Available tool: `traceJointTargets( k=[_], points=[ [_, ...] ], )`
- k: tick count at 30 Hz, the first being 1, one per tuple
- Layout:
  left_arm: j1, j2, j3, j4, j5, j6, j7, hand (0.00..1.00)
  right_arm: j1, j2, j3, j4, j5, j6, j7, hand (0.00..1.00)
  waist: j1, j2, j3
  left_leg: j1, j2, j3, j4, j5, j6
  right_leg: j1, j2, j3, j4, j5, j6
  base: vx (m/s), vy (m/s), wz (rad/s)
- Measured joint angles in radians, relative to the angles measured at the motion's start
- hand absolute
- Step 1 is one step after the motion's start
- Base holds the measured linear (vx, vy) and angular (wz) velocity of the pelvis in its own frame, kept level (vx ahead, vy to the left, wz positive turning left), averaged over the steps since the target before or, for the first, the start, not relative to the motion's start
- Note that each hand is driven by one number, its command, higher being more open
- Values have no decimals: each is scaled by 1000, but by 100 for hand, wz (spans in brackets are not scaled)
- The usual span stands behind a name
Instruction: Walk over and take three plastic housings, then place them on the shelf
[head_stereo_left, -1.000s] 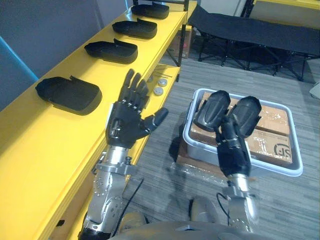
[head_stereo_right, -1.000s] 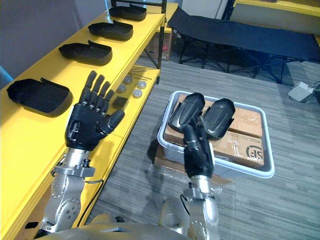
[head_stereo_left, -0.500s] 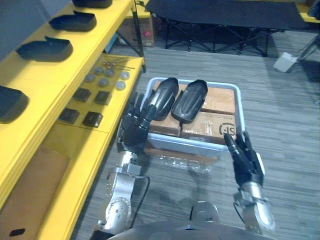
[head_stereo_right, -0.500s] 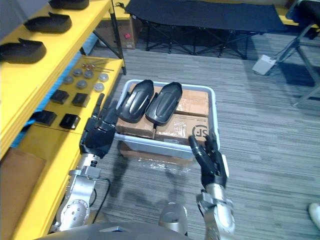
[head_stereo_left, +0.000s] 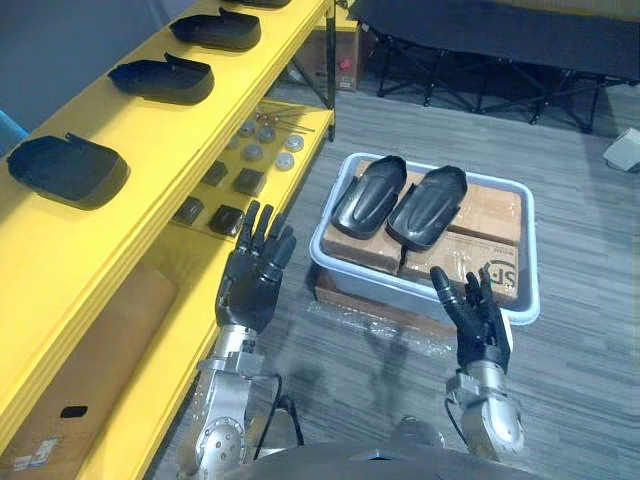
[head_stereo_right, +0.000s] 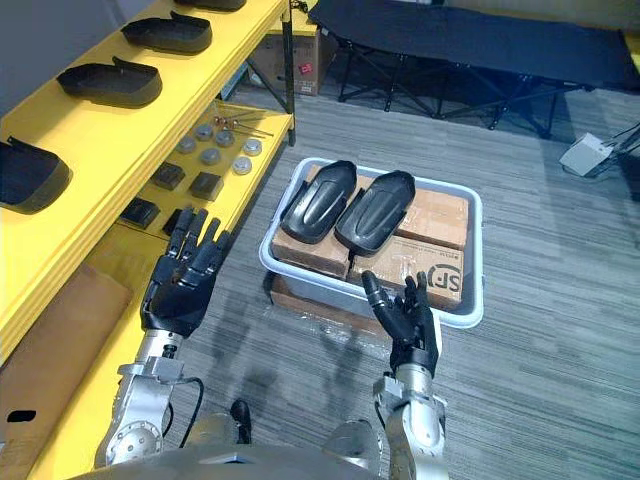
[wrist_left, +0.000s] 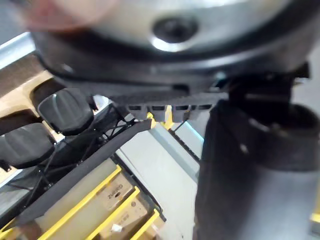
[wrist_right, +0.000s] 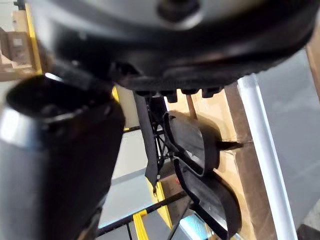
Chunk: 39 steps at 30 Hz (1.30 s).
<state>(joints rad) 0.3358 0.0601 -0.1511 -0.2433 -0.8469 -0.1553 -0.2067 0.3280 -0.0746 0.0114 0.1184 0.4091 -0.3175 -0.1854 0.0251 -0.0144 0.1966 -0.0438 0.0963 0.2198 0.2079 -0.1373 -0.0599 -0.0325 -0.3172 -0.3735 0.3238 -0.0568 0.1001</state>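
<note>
Atop boxes (head_stereo_left: 495, 215), housings (head_stereo_left: 368, 195) lengthwise away; left robot hand (head_stereo_left: 250, 285), right robot hand (head_stereo_left: 478, 320) spread.

Right hand (head_stereo_left: 480, 328) drew back from the housings (head_stereo_left: 368, 196); left hand (head_stereo_left: 250, 286) dropped from the shelf (head_stereo_left: 150, 150) top.

Stock count off my head cameras: six plastic housings (head_stereo_left: 160, 78) in sight.
I count four of them on the top board of the yellow shelf (head_stereo_left: 150, 140) and two in the single grey tray (head_stereo_right: 320, 288) on the floor. They lie on cardboard boxes (head_stereo_right: 440, 215) whose number I cannot tell. The lower board has six round discs (head_stereo_right: 210, 156), as near as I can make out, and four dark square blocks (head_stereo_right: 205, 185). One black folding cot (head_stereo_right: 470, 35) stands beyond.
</note>
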Motion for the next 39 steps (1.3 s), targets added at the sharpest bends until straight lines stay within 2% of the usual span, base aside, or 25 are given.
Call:
traceJointTargets(
  k=[2, 4, 5, 7, 8, 11, 13, 14, 15, 16, 18, 19, 20, 21, 22, 23, 24, 25, 26, 27, 28, 30, 31, 34, 39],
  points=[
    [-26, 21, -1, -3, 37, 6, -9, 100, -29, 3, -3, 24, -3, 6, -50, 100, 1, -10, -3, 1, 0, 1, -9, 0, 13, -36, -4, -1, 35, 50, -11, -29, 166, -23],
    [-35, 52, 10, -4, 66, 8, -10, 100, -34, 11, -8, 54, -9, 20, -96, 100, -8, -51, -1, 25, -18, 5, -19, 5, 32, -94, -52, 0, 171, 74, -22, 18, 130, -6],
    [-33, 57, 10, -4, 73, 10, -7, 100, -30, 12, -17, 62, -10, 22, -107, 100, -10, -51, -1, 34, -19, 1, -19, 2, 36, -95, -59, 0, 194, 87, -24, 69, 75, 17],
    [-31, 60, 8, -9, 76, 10, -6, 100, -29, 13, -43, 89, -11, 31, -126, 100, -15, -33, 4, 55, -11, -11, -17, 1, 41, -105, -64, 3, 223, 75, -47, 95, 31, 21],
    [-39, 59, 20, -12, 70, 7, -4, 100, -33, 12, -45, 91, -15, 45, -130, 100, -15, -38, -2, 50, -7, -15, -8, -1, 44, -101, -41, -6, 157, -2, -56, 92, 2, 20],
    [-57, 59, 49, -8, 64, 7, 8, 100, -57, 12, -52, 92, -54, 69, -125, 100, -9, -35, 0, 45, 11, -27, 17, -15, 28, -106, -7, -12, 3, -5, -62, 81, -84, 14],
    [-61, 60, 55, -4, 64, 7, 17, 100, -74, 12, -80, 96, -76, 89, -114, 100, -1, 6, 14, 33, 71, -51, 89, -66, -6, -128, -9, -3, 5, 3, -78, 47, -172, 14],
    [-61, 62, 57, -4, 64, 7, 18, 100, -72, 12, -87, 98, -86, 92, -106, 100, -1, 9, 14, 30, 84, -64, 110, -83, -16, -130, -12, 10, 2, 30, -97, 63, -303, 39],
    [-63, 81, 68, -6, 64, 9, 17, 100, -61, 13, -90, 107, -89, 95, -91, 100, -2, -26, 9, 23, 92, -104, 145, -116, -56, -120, -25, 56, -7, 209, -95, 76, -363, 45],
    [-67, 82, 70, 0, 65, 16, 21, 100, -61, 9, -100, 114, -89, 98, -84, 100, -3, -25, 2, 19, 110, -123, 149, -125, -69, -111, -8, 63, 4, 177, -54, 120, -457, 46],
    [-69, 64, 69, -2, 64, 31, 28, 100, -77, 2, -141, 112, -89, 99, -75, 100, 1, -9, -3, 11, 177, -154, 130, -114, -106, -104, 61, 44, 1, 96, -40, 140, -373, 15],
    [-72, 64, 69, -1, 63, 34, 32, 100, -90, 1, -158, 107, -90, 99, -64, 100, 0, -16, -2, 15, 204, -158, 116, -101, -145, -94, 90, 23, -1, 32, -6, 120, -310, 2],
    [-74, 61, 69, 2, 63, 38, 35, 100, -93, -1, -165, 104, -89, 99, -60, 100, -2, -14, 0, 17, 222, -162, 112, -96, -163, -86, 107, 17, -2, 10, 7, 91, -313, 5],
    [-71, 49, 64, 6, 62, 57, 45, 100, -98, -11, -182, 102, -88, 100, -57, 100, -6, 5, -6, 24, 261, -176, 97, -78, -172, -80, 143, -3, 8, -8, -15, 108, -263, 12],
    [-74, 41, 47, 8, 62, 64, 55, 100, -103, -22, -204, 101, -87, 100, -55, 100, -8, 4, -5, 35, 270, -182, 86, -46, -152, -81, 148, -18, 36, -39, -25, 102, -257, 17],
    [-74, 35, 39, 12, 61, 65, 56, 100, -103, -31, -213, 101, -86, 101, -54, 100, -11, 2, -4, 33, 268, -183, 95, -32, -137, -80, 144, -22, 54, -55, -27, 101, -239, 31],
    [-74, 21, 27, 26, 43, 66, 57, 100, -102, -51, -230, 101, -86, 101, -44, 100, -23, 3, -3, 13, 267, -188, 154, -13, -101, -63, 135, -37, 78, -84, -31, 68, -246, 45],
    [-74, 14, 26, 43, 8, 66, 57, 100, -100, -64, -240, 101, -84, 101, -39, 100, -31, 2, 3, -15, 267, -184, 237, 15, -40, -27, 128, -54, 80, -105, -36, 61, -240, 48],
    [-74, 13, 25, 51, -12, 66, 56, 100, -95, -70, -241, 101, -79, 101, -38, 100, -33, 4, 7, -28, 270, -180, 278, 34, -12, -2, 129, -62, 70, -110, -42, 61, -208, 50],
    [-73, 11, 17, 61, -18, 66, 49, 100, -76, -81, -257, 99, -65, 99, -35, 100, -31, 8, 14, -62, 277, -169, 344, 28, -10, 45, 132, -84, 35, -115, -50, 54, -155, 47],
    [-73, -2, -1, 60, -17, 63, 30, 100, -68, -84, -288, 99, -47, 96, -39, 100, -29, 23, 13, -75, 250, -146, 332, -3, -22, 63, 131, -103, 16, -118, -55, 40, -135, 47],
    [-73, -15, -35, 60, -23, 59, -10, 100, -66, -85, -327, 98, -43, 95, -60, 100, -31, 51, 0, -68, 186, -103, 204, 5, -4, 62, 130, -117, -4, -115, -39, 25, -42, 17],
    [-73, -12, -43, 60, -24, 58, -24, 100, -67, -79, -329, 99, -43, 96, -71, 100, -30, 54, -1, -57, 176, -93, 167, 0, -6, 57, 130, -114, -8, -114, -37, 49, 16, -8],
    [-76, -3, -63, 77, -14, 55, -47, 100, -65, -67, -328, 93, -30, 97, -122, 100, -36, 51, -8, 6, 125, -34, 1, 63, -73, 17, 108, -64, -28, -76, -16, 101, 58, -32],
    [-92, 20, -61, 84, -15, 58, -50, 100, -60, -64, -329, 115, -22, 127, -145, 100, -55, 48, -10, 26, 83, -7, -19, 67, -71, 25, 84, -32, -80, -28, 6, 105, 99, -20]
  ],
)
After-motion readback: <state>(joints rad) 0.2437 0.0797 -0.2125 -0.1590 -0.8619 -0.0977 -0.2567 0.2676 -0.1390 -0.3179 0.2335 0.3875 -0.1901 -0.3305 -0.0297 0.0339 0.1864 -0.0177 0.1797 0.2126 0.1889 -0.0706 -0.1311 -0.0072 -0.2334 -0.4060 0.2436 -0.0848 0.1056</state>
